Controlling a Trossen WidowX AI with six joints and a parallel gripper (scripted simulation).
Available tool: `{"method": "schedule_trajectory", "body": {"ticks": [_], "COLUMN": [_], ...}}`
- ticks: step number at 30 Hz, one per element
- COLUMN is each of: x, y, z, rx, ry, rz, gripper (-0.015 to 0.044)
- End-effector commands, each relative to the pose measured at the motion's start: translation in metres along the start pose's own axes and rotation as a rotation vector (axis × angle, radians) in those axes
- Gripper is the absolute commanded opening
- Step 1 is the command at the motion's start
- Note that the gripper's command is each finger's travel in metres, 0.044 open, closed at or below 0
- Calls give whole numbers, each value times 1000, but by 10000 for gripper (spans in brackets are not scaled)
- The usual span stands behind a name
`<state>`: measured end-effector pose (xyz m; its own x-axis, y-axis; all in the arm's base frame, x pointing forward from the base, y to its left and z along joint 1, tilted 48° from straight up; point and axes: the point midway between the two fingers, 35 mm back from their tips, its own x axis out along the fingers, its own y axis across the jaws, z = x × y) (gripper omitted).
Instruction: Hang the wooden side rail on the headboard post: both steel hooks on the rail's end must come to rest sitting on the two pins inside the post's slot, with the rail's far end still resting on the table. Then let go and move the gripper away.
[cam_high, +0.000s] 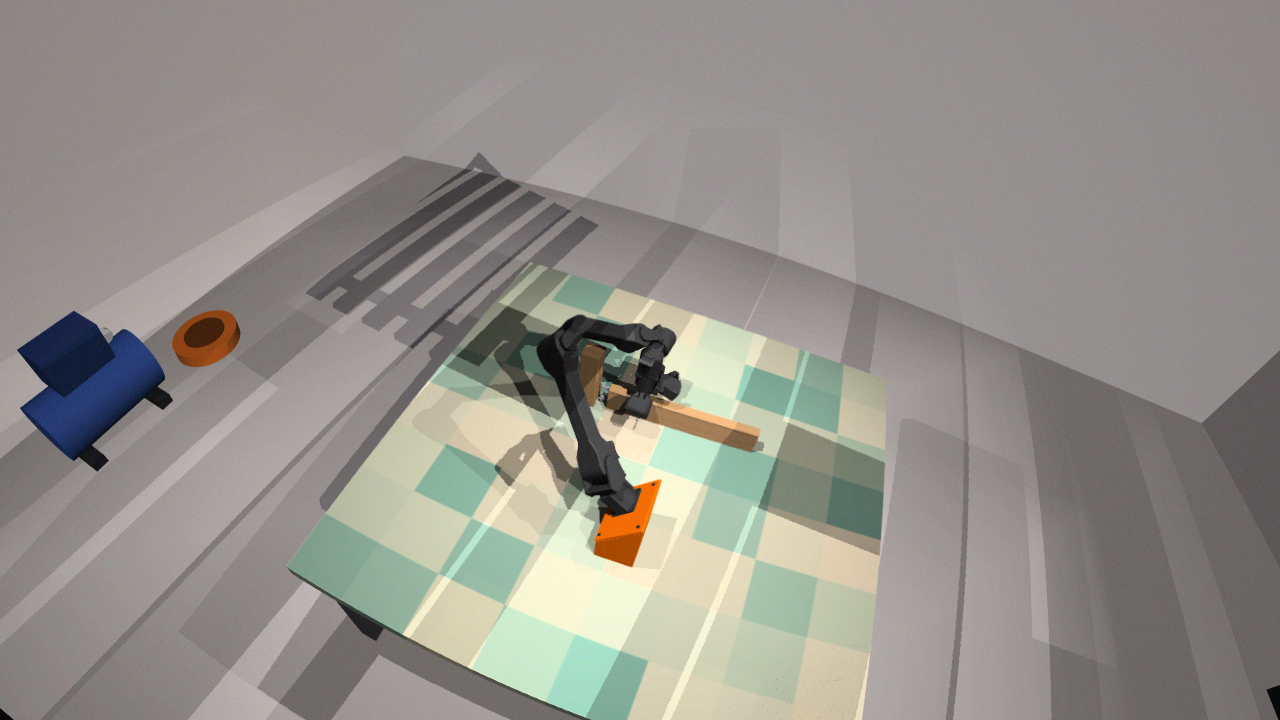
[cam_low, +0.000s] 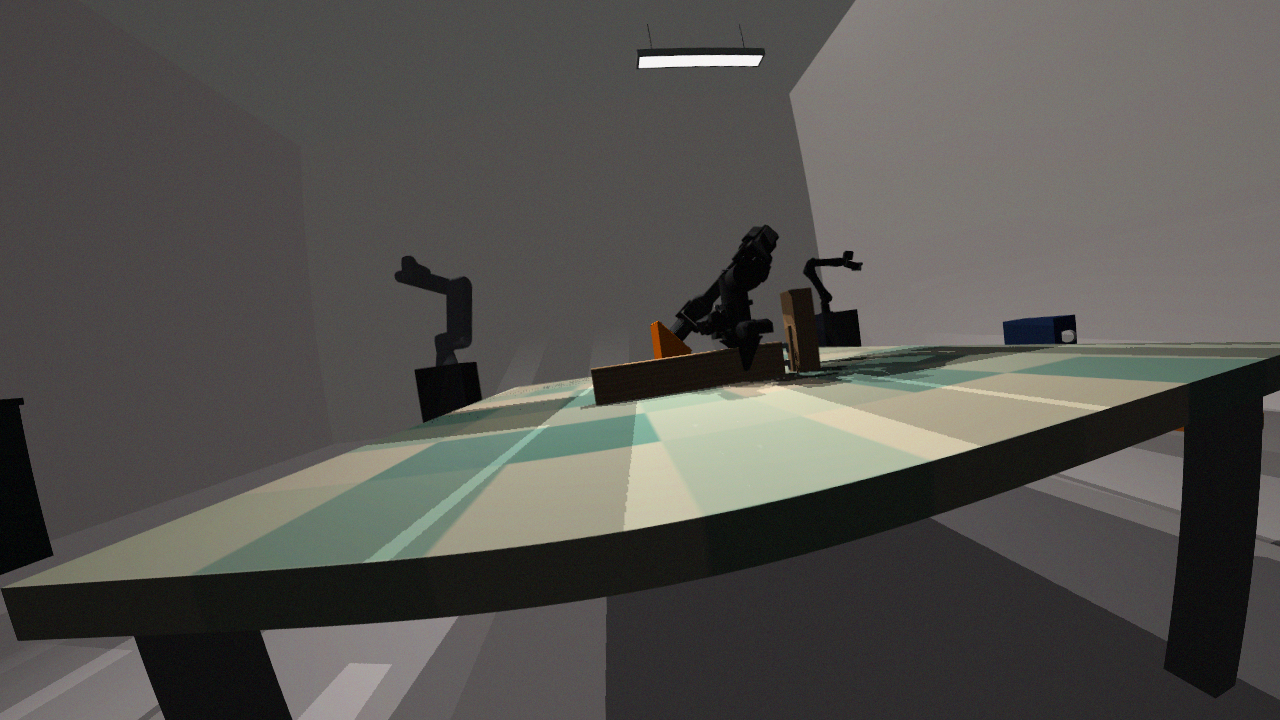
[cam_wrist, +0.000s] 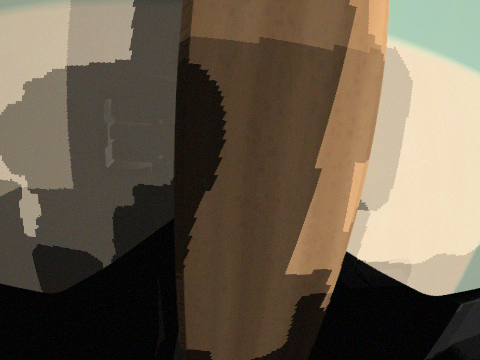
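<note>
The wooden side rail (cam_high: 707, 424) (cam_low: 662, 376) (cam_wrist: 255, 150) lies low along the table, its far end down at or very near the table top. My gripper (cam_high: 637, 407) (cam_low: 747, 353) is shut on the rail near its hook end, with a dark finger on each side in the wrist view. The headboard post (cam_high: 591, 368) (cam_low: 803, 331) stands upright just beyond that end, its dark slot (cam_low: 791, 344) facing the rail. The grey steel hooks (cam_high: 605, 391) show small between rail and post. A narrow gap shows in the exterior view. I cannot tell whether the hooks touch the pins, which are hidden.
My arm reaches over from its orange base (cam_high: 626, 528) (cam_low: 666, 342) on the checkered table (cam_high: 554, 617) (cam_low: 716, 483). Off the table are a blue tank (cam_high: 98, 394) (cam_low: 1038, 329), an orange ring (cam_high: 210, 358) and other dark arms (cam_low: 458, 313) (cam_low: 819, 279).
</note>
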<state>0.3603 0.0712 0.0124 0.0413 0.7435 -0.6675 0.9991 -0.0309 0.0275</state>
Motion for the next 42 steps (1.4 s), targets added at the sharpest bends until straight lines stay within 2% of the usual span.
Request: {"method": "schedule_trajectory", "body": {"ticks": [1,42], "x": [-2,-8], "y": [0,0], "z": [0,0], "rx": [12,12], "ry": [5,5], "rz": [-1,-1], "gripper": [0,0]}}
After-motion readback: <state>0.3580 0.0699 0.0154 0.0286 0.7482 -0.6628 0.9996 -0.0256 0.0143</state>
